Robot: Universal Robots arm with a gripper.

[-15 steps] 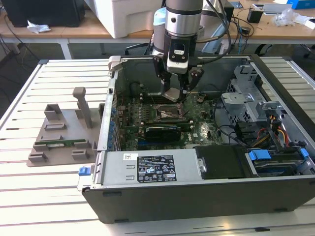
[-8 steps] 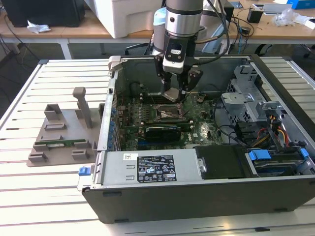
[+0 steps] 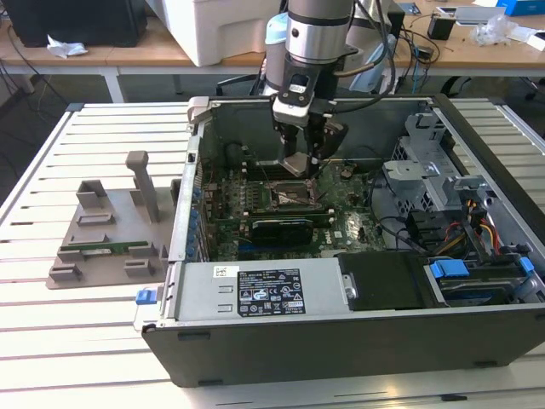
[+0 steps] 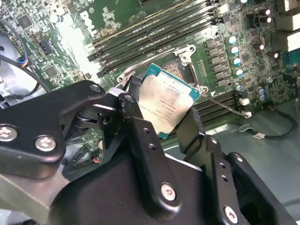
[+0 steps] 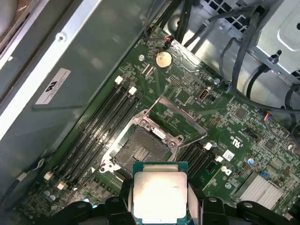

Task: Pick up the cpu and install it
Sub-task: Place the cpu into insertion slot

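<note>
I work over a white slatted counter point(image 3: 51, 332) | open computer case point(image 3: 341, 341) sits on it | grey slotted holder point(image 3: 102, 226) lies just beside the case, toward the exterior view's left, carrying a green memory stick point(image 3: 106, 250)

Arm point(image 3: 319, 25) upright, end effector point(image 3: 304, 164) downward, fingers point(image 4: 140, 136) clamped.

- The arm point(image 3: 317, 34) was a silver-grey cylinder with a dark band.
- Black cables point(image 3: 390, 53) looped above the gripper point(image 3: 304, 167).
- The gripper was matt black, its fingers point(image 4: 140, 140) studded with silver screws point(image 4: 168, 191).
</note>
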